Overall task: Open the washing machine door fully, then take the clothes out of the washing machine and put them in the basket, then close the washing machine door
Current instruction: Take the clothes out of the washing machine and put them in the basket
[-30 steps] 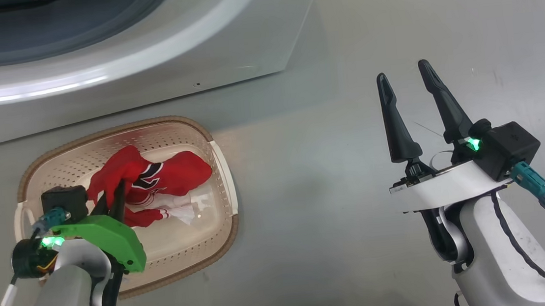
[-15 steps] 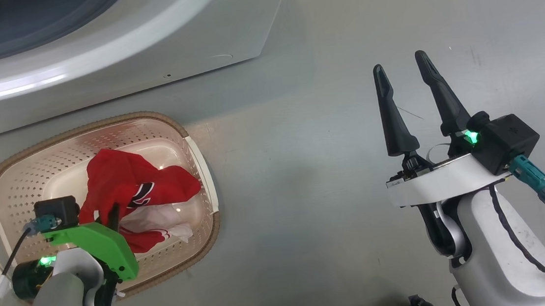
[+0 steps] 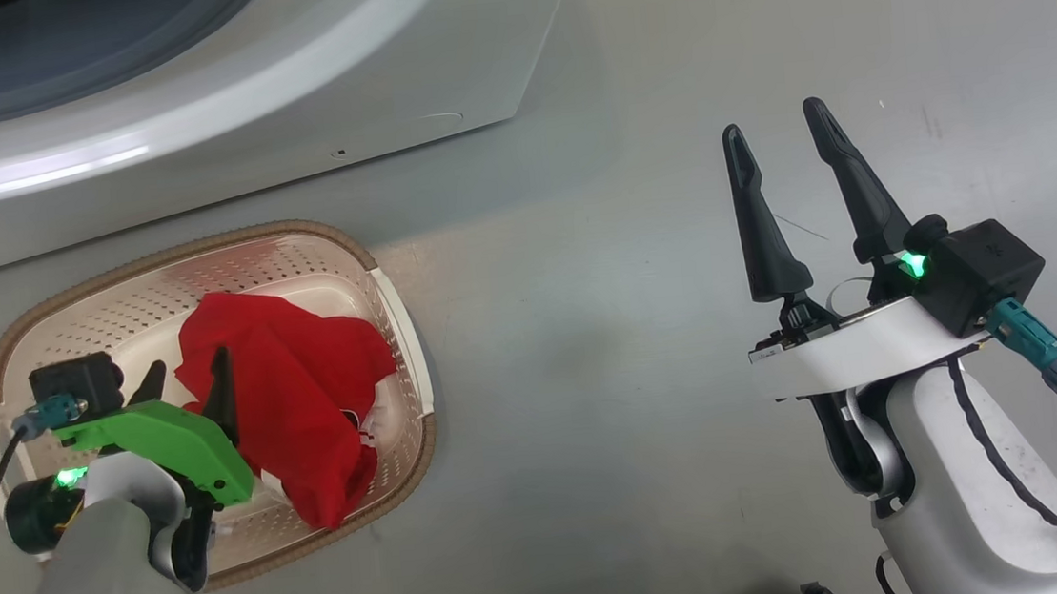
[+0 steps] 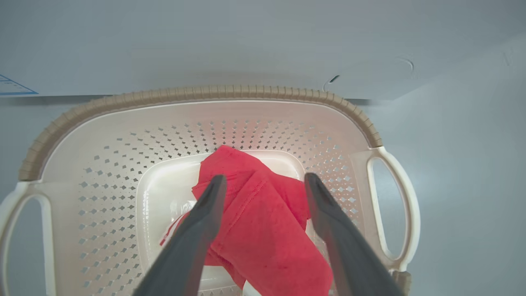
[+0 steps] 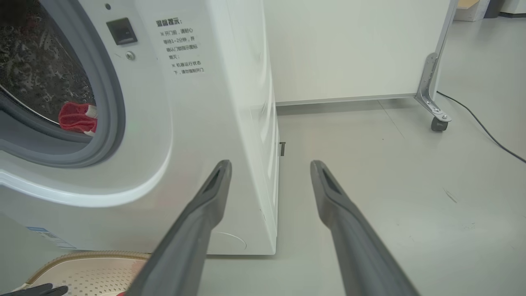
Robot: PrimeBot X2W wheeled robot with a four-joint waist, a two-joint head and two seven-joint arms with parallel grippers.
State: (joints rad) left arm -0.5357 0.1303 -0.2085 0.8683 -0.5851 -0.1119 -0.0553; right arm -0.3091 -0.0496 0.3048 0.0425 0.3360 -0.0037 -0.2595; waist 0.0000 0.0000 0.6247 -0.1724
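The cream basket (image 3: 199,254) stands on the floor in front of the white washing machine (image 3: 236,122). Red clothes (image 3: 298,394) lie loose inside it, draped toward its near right side. My left gripper (image 3: 187,382) hovers over the basket, open; in the left wrist view its fingers (image 4: 205,213) straddle the clothes (image 4: 263,230) without pinching them, above the basket (image 4: 205,93). My right gripper (image 3: 773,120) is open and holds nothing over bare floor to the right. In the right wrist view another red piece with white trim (image 5: 76,117) lies in the steel drum. The washing machine door is out of view.
The right wrist view looks past my right gripper (image 5: 270,164) at the washing machine (image 5: 213,102) corner, a white panel (image 5: 349,49) on a caster (image 5: 439,123) behind it, and a black cable (image 5: 485,131) on the grey floor.
My left gripper has opened and let go of the red clothes, which have slumped down into the basket. The head camera shifted slightly; the right arm kept still.
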